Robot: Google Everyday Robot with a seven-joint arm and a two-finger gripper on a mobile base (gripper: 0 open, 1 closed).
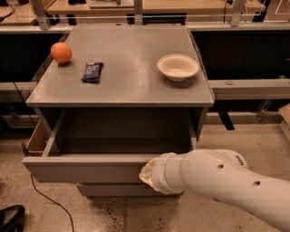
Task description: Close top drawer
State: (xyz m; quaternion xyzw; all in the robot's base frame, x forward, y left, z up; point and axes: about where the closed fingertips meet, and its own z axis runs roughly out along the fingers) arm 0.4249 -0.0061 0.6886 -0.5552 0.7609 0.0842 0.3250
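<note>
At five o'clock, nearest the camera, a smooth white arm (217, 186) with small dark dots on its rounded shell comes in from the lower right. Its gripper (147, 175) is the cream-coloured end of it, touching the front panel of the top drawer near the panel's right half. I cannot tell whether the claw is spread or pressed together.

The floor (113, 213) is pale speckled terrazzo. A thin black cable (50, 199) trails over it at seven o'clock, and a dark rounded object (11, 217) sits in the bottom left corner.

The top drawer (86, 167) is at six o'clock, pulled well out of the cabinet. Its front is flat, plain grey, its inside is grey and shadowed, and its left side wall (36, 138) is grey. Just below it shows a strip of a lower grey drawer front (108, 189).

Beyond, the cabinet top (131, 77) is a matte grey slab with squared edges. On it, an orange (60, 52) lies at ten o'clock, a dark flat wrapped packet (92, 72) near it, and a shallow off-white bowl (178, 67) sits upright at one o'clock, well apart from both.

At twelve o'clock, farthest back, run grey metal rails (244, 86) and wood-topped benches (199, 6).
</note>
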